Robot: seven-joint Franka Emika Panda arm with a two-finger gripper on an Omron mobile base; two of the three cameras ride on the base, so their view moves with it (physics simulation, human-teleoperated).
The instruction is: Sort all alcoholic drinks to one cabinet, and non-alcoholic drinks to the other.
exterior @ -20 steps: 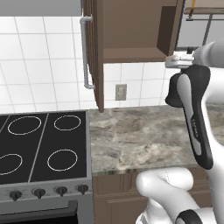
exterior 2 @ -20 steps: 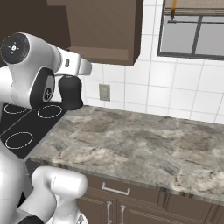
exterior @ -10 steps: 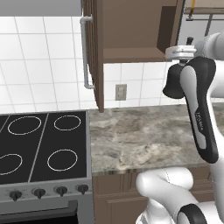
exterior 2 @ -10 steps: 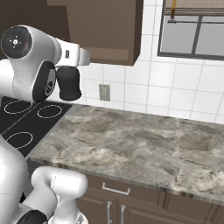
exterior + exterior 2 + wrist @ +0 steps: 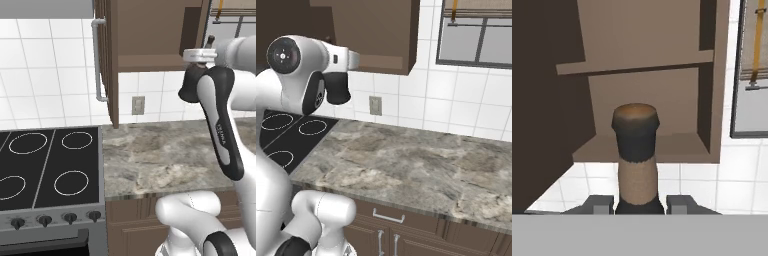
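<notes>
In the hand view my gripper (image 5: 635, 202) is shut on a dark glass bottle (image 5: 635, 150), one of the alcoholic drinks. Its dark cap and pale tan neck band rise upright between the two fingertips (image 5: 598, 203). Just behind the bottle stands the open cabinet (image 5: 682, 145), with its floor level with the neck and its inner shelf (image 5: 637, 67) above. The left base view shows the same cabinet (image 5: 150, 62) with my raised wrist (image 5: 200, 55) at its lower right corner. Its open door (image 5: 112, 75) carries a long grey handle (image 5: 98, 60). No non-alcoholic drinks are in view.
A black stove (image 5: 45, 165) sits left of the marble counter (image 5: 160, 155). A wall outlet (image 5: 138, 105) is below the cabinet. A window (image 5: 476, 35) lies to the right. Brown drawers (image 5: 391, 220) run under the counter.
The arm has lifted the hand and the bottle upward, from below the cabinet's bottom edge to level with its opening.
</notes>
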